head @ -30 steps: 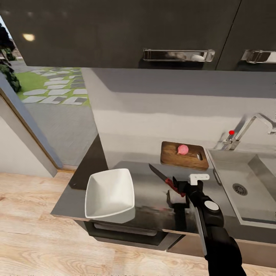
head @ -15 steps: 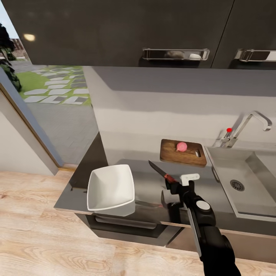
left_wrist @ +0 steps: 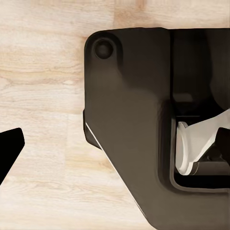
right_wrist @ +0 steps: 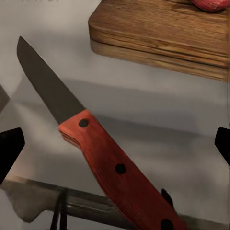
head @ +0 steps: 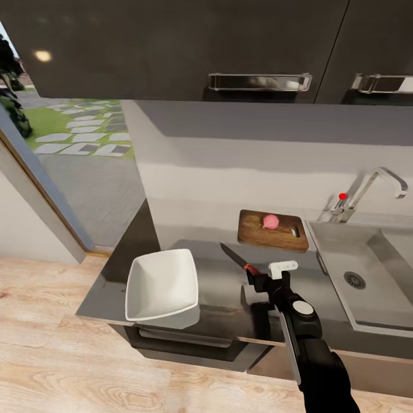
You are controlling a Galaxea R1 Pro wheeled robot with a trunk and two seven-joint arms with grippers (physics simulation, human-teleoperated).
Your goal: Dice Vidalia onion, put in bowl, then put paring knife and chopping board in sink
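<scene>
The paring knife (head: 234, 257), with a dark blade and a red riveted handle (right_wrist: 115, 167), lies on the grey countertop (head: 215, 287) between bowl and board. My right gripper (head: 256, 276) is open, and its fingertips (right_wrist: 9, 153) stand wide on either side of the handle. The Vidalia onion (head: 271, 221) rests on the chopping board (head: 255, 234), just past the blade, and also peeks in over the board (right_wrist: 158, 33) in the right wrist view. The white bowl (head: 162, 283) sits near the counter's front left. The sink (head: 367, 261) is at right. My left gripper (left_wrist: 115, 146) hangs open over the floor.
Black upper cabinets with chrome handles (head: 259, 82) hang above the counter. A chrome tap (head: 376, 182) with a red knob (head: 343, 196) stands behind the sink. The wood floor (head: 51, 321) and a doorway lie to the left. My dark base (left_wrist: 134, 120) appears below the left wrist.
The right gripper has slid forward over the knife's handle, covering more of it. The knife, onion, board and bowl have stayed put, and the head view shifted slightly.
</scene>
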